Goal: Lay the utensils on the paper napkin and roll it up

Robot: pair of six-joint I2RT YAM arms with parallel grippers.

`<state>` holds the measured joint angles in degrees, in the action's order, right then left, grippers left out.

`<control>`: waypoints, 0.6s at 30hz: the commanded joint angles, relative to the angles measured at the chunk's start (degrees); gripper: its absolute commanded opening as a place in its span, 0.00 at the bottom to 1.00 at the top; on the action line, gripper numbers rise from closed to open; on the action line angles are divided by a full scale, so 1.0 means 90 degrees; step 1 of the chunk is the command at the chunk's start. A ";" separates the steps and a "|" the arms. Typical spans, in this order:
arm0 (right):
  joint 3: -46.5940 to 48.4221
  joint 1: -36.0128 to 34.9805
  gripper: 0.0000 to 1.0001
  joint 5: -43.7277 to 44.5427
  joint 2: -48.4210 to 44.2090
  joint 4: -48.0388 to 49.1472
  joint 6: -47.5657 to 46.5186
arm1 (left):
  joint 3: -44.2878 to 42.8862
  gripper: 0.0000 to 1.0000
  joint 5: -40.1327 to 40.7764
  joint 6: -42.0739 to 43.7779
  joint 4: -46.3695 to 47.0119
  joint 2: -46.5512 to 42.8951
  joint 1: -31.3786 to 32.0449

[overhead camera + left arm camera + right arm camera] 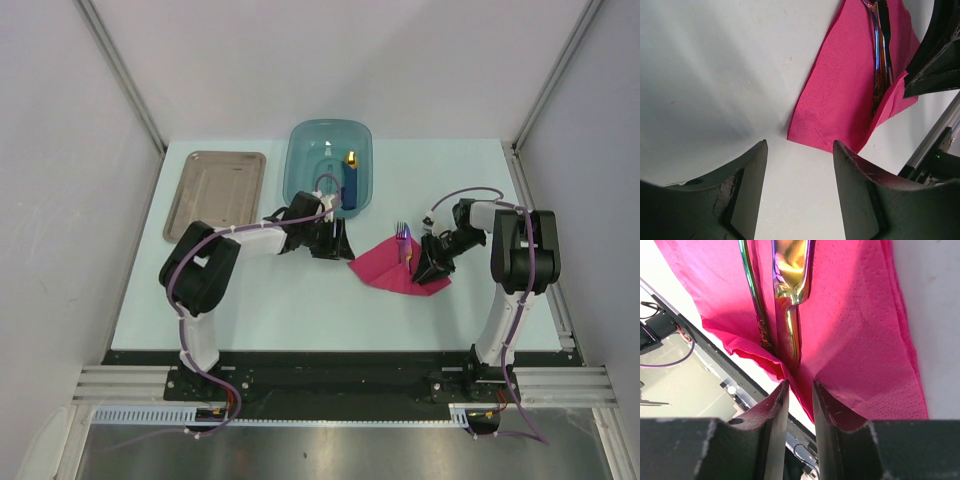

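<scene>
Currently: limp paper napkin [840,100] loose at 3 o'clock between right gripper's parted fingers; utensils [790,320] slick. Left gripper [800,145] part-open, empty: take 9 o'clock corner.

Black-and-white arms [200,275], purple cables [470,193], dark grey jaws.

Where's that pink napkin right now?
From above, the paper napkin lies right of centre on the table, utensils on it, right hand at its right edge.
</scene>
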<state>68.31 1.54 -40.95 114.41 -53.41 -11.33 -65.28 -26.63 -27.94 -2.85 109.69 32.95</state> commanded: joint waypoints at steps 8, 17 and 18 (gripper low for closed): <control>0.0163 -0.0054 0.31 0.0126 -0.0202 0.0006 0.0038 | -0.0042 0.51 -0.0264 -0.1143 0.0268 0.0507 0.0001; 0.0212 -0.0054 0.31 0.0155 -0.0173 0.0026 0.0078 | 0.0183 0.46 -0.0429 -0.1895 0.0600 0.0732 0.0079; 0.0212 -0.0054 0.31 0.0165 -0.0173 0.0026 0.0078 | 0.0183 0.45 -0.0429 -0.1924 0.0619 0.0742 0.0089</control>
<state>68.62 1.32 -40.42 114.41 -53.45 -11.03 -64.93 -30.24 -41.98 2.26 114.59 33.08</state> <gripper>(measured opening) 0.305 0.461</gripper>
